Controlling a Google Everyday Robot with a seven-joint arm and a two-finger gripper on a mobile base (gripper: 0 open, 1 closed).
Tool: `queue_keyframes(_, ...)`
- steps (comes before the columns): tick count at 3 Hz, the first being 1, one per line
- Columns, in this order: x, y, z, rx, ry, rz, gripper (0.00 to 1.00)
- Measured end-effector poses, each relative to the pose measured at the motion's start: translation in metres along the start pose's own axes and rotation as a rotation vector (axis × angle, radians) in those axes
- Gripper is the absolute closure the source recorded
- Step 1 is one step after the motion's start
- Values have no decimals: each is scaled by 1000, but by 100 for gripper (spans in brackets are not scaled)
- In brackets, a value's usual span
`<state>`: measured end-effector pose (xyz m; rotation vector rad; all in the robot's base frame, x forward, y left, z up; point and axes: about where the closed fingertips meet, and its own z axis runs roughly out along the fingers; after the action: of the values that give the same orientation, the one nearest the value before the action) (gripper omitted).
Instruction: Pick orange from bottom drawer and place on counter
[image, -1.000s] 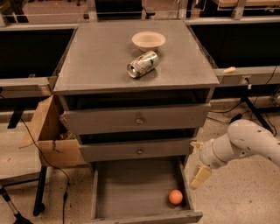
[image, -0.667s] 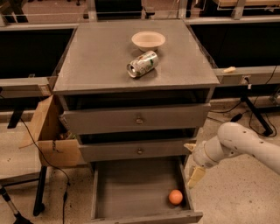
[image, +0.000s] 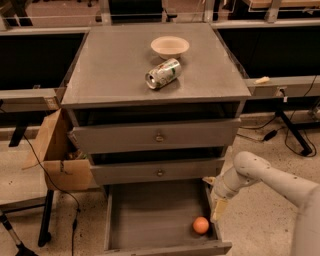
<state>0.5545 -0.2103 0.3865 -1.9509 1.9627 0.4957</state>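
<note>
The orange (image: 201, 225) lies on the grey floor of the open bottom drawer (image: 150, 215), in its front right corner. My gripper (image: 218, 207) hangs at the end of the white arm over the drawer's right wall, just above and right of the orange, pointing down. The counter (image: 110, 65) is the flat grey top of the cabinet.
A pale bowl (image: 170, 46) and a soda can (image: 162, 73) lying on its side are on the counter. Two shut knobbed drawers (image: 159, 136) sit above the open one. A cardboard box (image: 55, 155) stands left of the cabinet; cables and a stand leg lie on the floor.
My arm and gripper have moved left and down, from beside the drawer's right wall to over its edge, closer to the orange. The orange has not moved.
</note>
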Motion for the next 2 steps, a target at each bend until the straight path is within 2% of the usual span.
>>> queue_keyframes(1, 36, -9, 60, -88, -32, -74, 0)
queue_keyframes(2, 36, -9, 60, -88, -32, -74, 0)
